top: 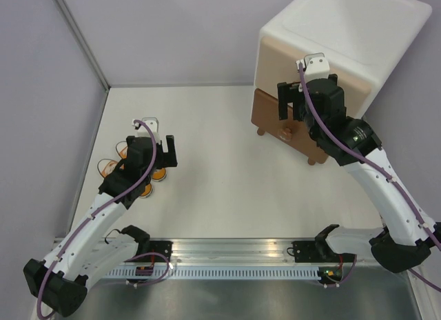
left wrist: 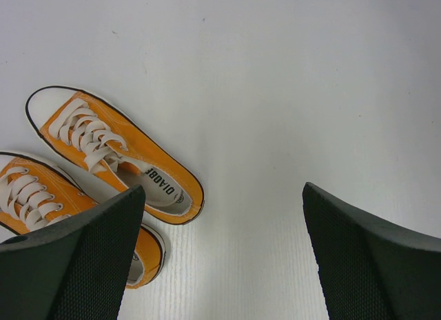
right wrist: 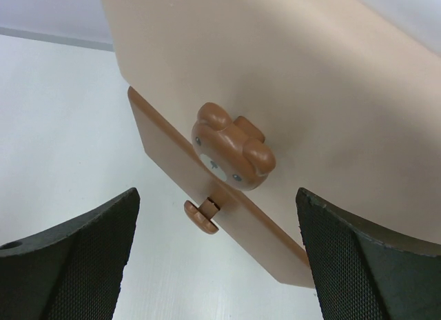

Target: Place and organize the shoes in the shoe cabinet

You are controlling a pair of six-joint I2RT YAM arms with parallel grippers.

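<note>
Two orange shoes (left wrist: pixel 117 154) (left wrist: pixel 34 196) with white laces lie side by side on the white table, at the left in the left wrist view. From above the orange pair (top: pixel 127 174) is partly hidden under my left arm. My left gripper (left wrist: pixel 224 196) (top: pixel 157 153) hangs open just right of the pair, holding nothing. The shoe cabinet (top: pixel 344 30) stands at the back right, with a beige upper drawer (right wrist: pixel 275 72) over a brown lower drawer (right wrist: pixel 165 147). My right gripper (right wrist: pixel 217 196) (top: pixel 304 99) is open in front of the upper drawer's bear-head knob (right wrist: pixel 231 146), not touching it.
A second brown knob (right wrist: pixel 201 216) sticks out of the lower drawer. Purple walls (top: pixel 41 92) close the table on the left and at the back. An aluminium rail (top: pixel 227 251) with both arm bases runs along the near edge.
</note>
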